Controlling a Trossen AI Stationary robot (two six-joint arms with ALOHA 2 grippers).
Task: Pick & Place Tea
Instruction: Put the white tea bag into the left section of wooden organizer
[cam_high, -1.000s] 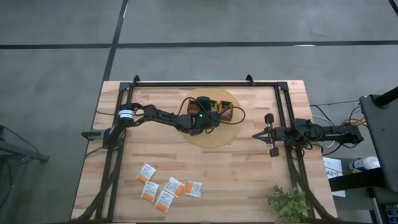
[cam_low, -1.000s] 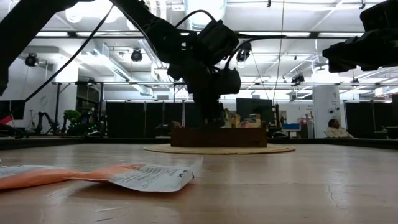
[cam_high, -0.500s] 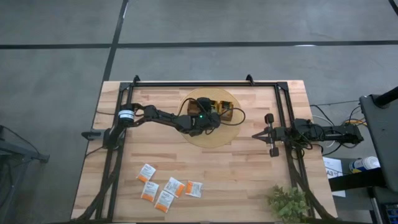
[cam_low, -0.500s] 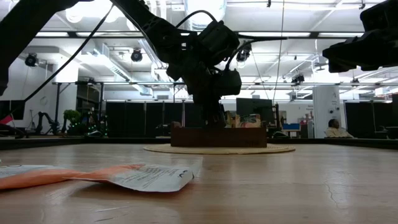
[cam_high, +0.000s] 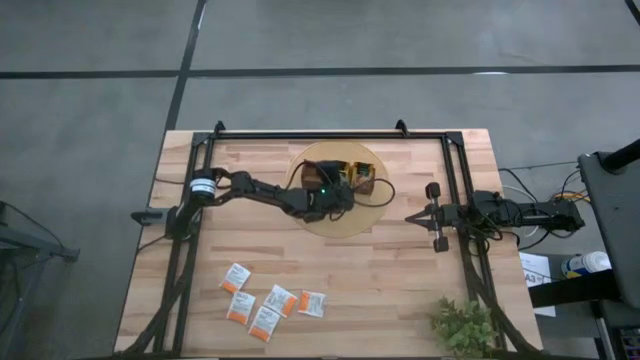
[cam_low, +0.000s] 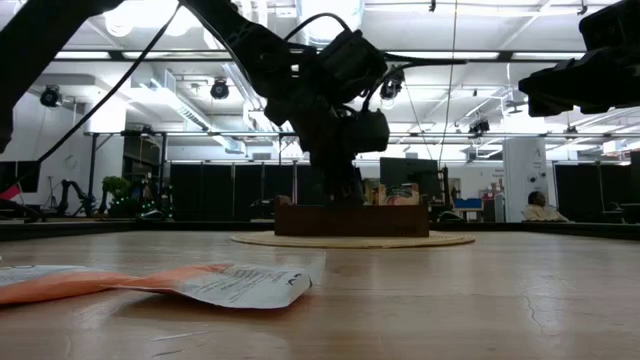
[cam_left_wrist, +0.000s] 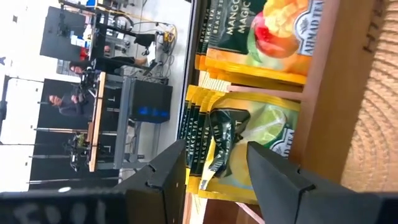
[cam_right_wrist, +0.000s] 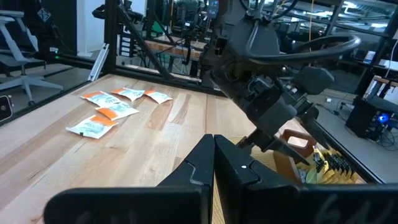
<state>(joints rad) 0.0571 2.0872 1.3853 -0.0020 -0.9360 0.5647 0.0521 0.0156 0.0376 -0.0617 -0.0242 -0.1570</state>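
Five white-and-orange tea packets (cam_high: 265, 306) lie loose in a cluster toward 7 o'clock on the wooden surface (cam_high: 400, 280), seen from the high view; in the right wrist view the same cluster (cam_right_wrist: 115, 106) sits flat, well apart from the tray. More tea stands upright in the brown wooden tray (cam_high: 352, 178), which rests on a round woven mat (cam_high: 350, 222) near 12 o'clock. Left wrist view: a yellow-green packet with a dark panel (cam_left_wrist: 249, 146) heads a row in one compartment; orange-red mango packets (cam_left_wrist: 264, 40) fill the neighbouring one, with the tray's wooden wall (cam_left_wrist: 339, 87) beside them. Left end effector (cam_left_wrist: 214, 165) is over the tray, at the compartment of yellow-green packets, fingers (cam_left_wrist: 273, 174) parted about halfway, one on either side of the front packet's near edge; cannot tell whether they touch it, and nothing is clearly gripped. In the low view the left arm's wrist (cam_low: 335, 110) hangs over the tray (cam_low: 350, 220), fingers hidden behind the wall. Right end effector (cam_high: 432, 216) waits near 3 o'clock at the surface's edge, fingers pressed together, holding nothing; its own view shows the two fingers (cam_right_wrist: 214, 165) meeting with no gap. Potted plant (cam_high: 462, 325) sits near 5 o'clock. At least two people are far back in the room.
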